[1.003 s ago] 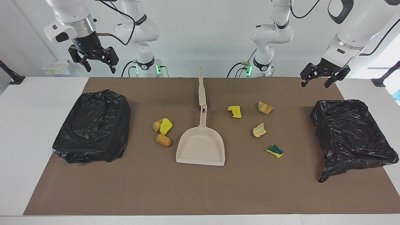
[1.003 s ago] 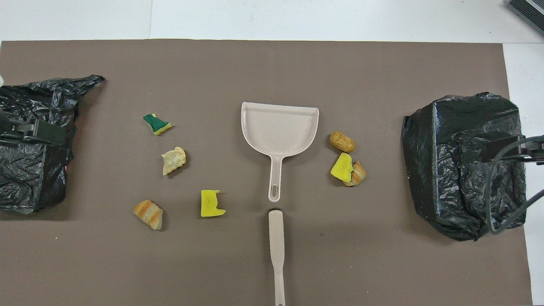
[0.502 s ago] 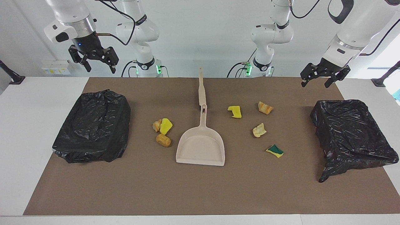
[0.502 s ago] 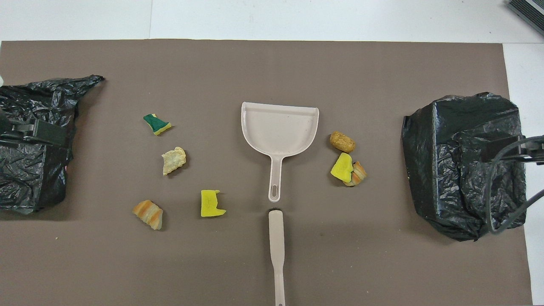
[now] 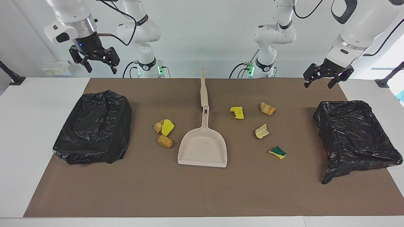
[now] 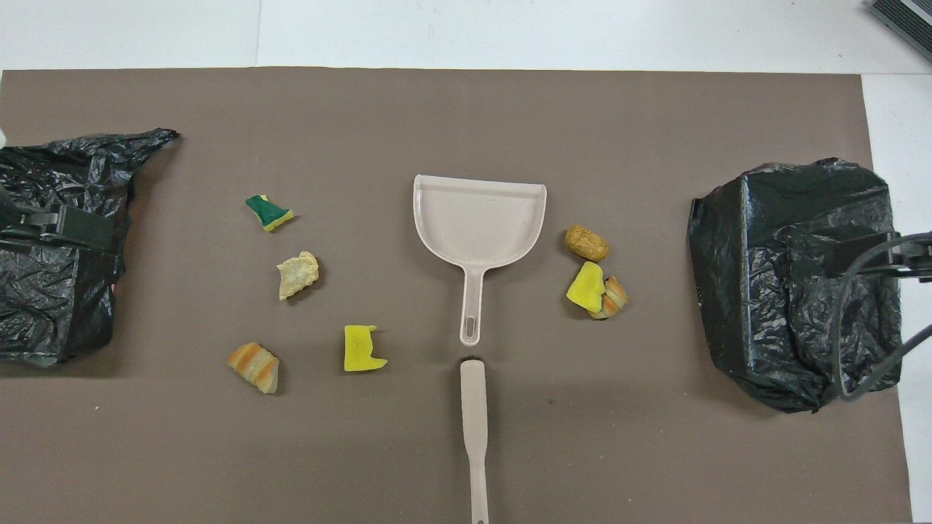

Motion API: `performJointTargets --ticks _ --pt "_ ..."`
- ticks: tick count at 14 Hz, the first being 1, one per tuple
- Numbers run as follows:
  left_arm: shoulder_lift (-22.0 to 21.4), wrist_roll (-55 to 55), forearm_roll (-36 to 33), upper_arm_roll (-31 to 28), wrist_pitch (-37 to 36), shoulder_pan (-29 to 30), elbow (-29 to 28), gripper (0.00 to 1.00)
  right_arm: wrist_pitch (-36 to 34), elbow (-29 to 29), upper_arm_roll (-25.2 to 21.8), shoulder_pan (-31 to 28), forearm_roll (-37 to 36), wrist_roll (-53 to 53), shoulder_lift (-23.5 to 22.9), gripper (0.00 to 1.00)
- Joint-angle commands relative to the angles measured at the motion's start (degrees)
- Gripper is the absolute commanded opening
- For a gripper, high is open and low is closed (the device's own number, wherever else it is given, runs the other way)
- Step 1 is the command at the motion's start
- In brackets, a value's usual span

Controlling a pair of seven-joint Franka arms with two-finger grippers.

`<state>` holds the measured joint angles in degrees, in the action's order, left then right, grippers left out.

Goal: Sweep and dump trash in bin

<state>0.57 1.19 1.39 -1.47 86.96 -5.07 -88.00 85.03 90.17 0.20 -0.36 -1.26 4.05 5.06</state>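
The trash lies in several small bits on the brown mat on both sides of the beige dustpan (image 5: 202, 150). A yellow piece (image 5: 167, 127), a striped bit (image 5: 157, 126) and an orange-tan lump (image 5: 165, 141) cluster toward the right arm's end. A yellow bit (image 5: 237, 112), an orange striped one (image 5: 267, 108), a cream one (image 5: 261, 131) and a green-faced sponge (image 5: 277, 152) lie toward the left arm's end. The beige brush (image 5: 203, 90) lies in line with the dustpan handle, nearer the robots. My right gripper (image 5: 101, 67) and left gripper (image 5: 318, 84) hang open and empty, high over the black-bagged bins.
Two bins lined with black bags stand at the mat's ends, one (image 5: 94, 126) toward the right arm, the other (image 5: 353, 135) toward the left arm. Bare brown mat (image 6: 466, 116) stretches farther from the robots than the dustpan (image 6: 480, 222).
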Motion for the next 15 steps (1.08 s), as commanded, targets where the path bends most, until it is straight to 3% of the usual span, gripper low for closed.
performJointTargets --ticks 1,4,12,15 --pt "-0.31 0.13 -0.86 -0.11 -1.0 -0.29 0.64 1.0 0.67 1.32 0.15 -0.7 1.08 -2.12 1.18 1.0" --pt "-0.39 0.13 -0.77 -0.11 -1.0 -0.21 0.55 1.0 -1.0 1.67 0.07 -0.78 1.08 -4.92 1.62 1.0" --pt "-1.36 -0.39 1.24 0.5 -1.26 -0.47 -0.86 1.0 2.42 2.55 0.07 -0.78 1.08 -4.58 1.45 1.0" --pt "-3.2 -0.92 1.95 1.73 -0.3 -0.82 -3.74 1.0 2.33 2.2 -0.02 -0.96 1.0 -5.11 1.09 1.0"
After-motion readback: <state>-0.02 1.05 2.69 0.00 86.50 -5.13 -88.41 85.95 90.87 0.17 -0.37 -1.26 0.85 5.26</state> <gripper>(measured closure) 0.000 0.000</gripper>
